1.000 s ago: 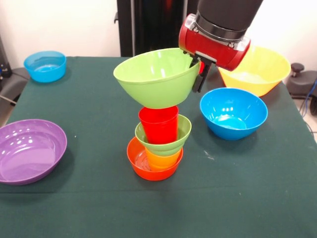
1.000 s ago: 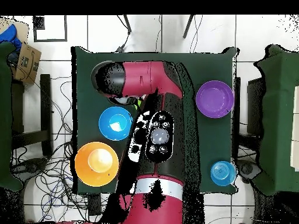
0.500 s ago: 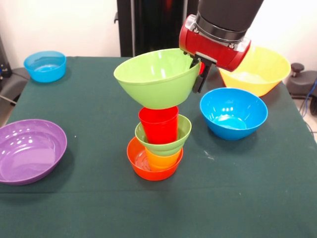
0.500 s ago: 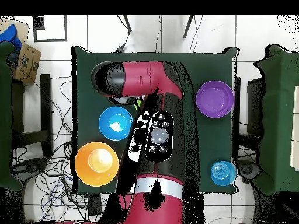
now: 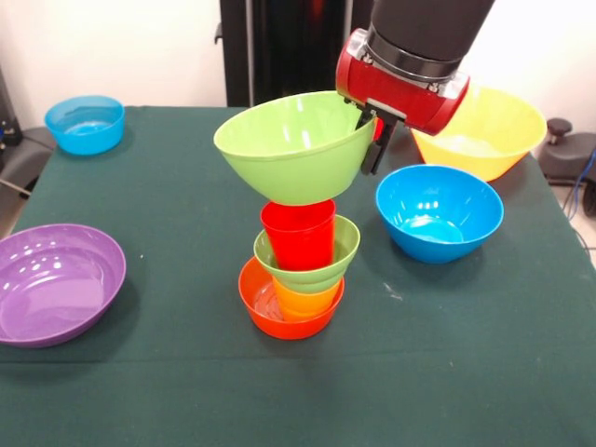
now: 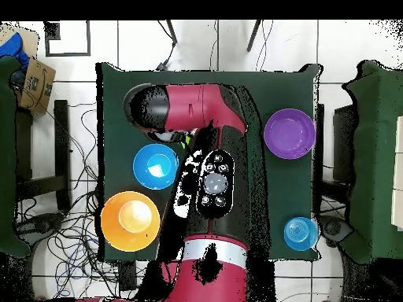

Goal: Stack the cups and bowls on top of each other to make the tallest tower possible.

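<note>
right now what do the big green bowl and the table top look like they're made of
The big green bowl looks like glossy moulded plastic: a smooth, even colour with soft light sheen inside and a thin rim. The table top seems covered in dark green cloth, matte with no reflections and faint creases; what lies under it is hidden.

Dark green table (image 5: 484, 372), orange bowl (image 5: 265, 317) under stack, purple bowl (image 5: 56, 279), two blue bowls (image 5: 438, 212), yellow bowl (image 5: 498, 126)

7 bowls (image 5: 296, 149), 2 cups (image 5: 298, 237)
</note>
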Robot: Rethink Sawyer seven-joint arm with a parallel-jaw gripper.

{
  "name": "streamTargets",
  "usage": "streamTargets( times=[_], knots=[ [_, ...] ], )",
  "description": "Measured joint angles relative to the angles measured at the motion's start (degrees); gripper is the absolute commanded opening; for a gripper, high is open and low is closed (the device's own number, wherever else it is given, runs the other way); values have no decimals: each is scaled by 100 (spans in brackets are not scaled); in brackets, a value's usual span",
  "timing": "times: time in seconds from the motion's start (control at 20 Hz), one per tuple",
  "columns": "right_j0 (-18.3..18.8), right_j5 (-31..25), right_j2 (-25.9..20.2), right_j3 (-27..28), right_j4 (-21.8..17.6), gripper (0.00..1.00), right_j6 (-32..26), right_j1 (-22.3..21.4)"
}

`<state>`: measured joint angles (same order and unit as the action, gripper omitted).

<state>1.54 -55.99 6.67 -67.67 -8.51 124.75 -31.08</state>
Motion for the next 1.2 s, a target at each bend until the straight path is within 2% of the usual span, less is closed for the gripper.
streamTargets(
  times=[1.2],
  knots=[
    [85,746,-36,-389,0,0,0,11]
  ],
)
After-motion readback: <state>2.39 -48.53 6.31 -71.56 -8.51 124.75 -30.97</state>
